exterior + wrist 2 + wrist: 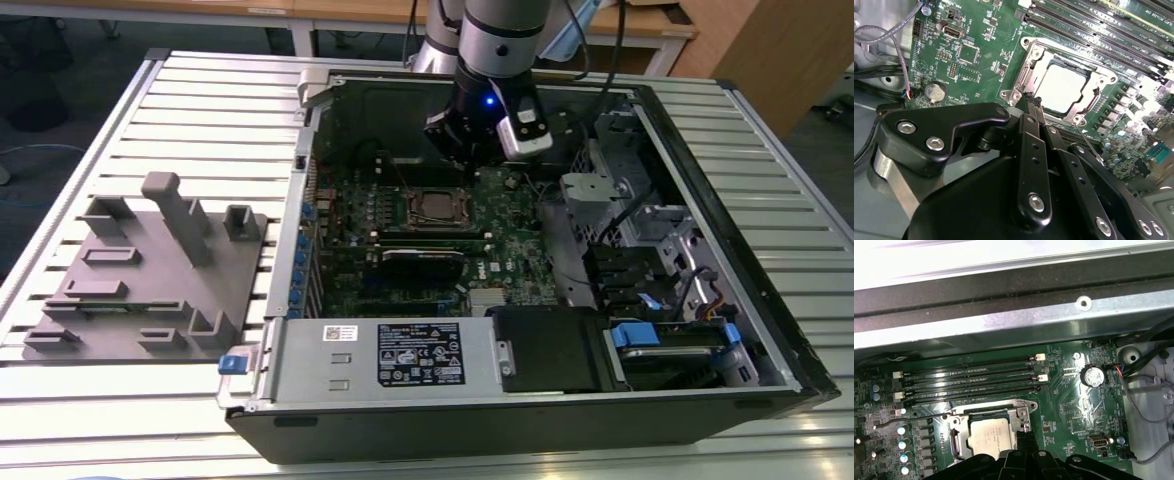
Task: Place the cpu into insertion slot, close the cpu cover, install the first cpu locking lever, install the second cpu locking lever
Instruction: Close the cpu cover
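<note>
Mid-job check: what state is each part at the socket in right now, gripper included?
cover: down, closed.
cpu: seated beneath it, showing through the window.
lever: sticking out from the socket, looks unlatched.
gripper: shut, tips at the cover's corner.

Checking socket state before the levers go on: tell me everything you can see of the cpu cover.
The cpu cover is a thin, silver-looking metal frame with a square window cut through its middle. It lies flat and closed on the green motherboard, and the pale metal top of the cpu shows through the window. Small tabs and notches line its edges. Long memory slots run beside it. The gripper has its tip at one corner of the frame; I can't tell if they touch.
</note>
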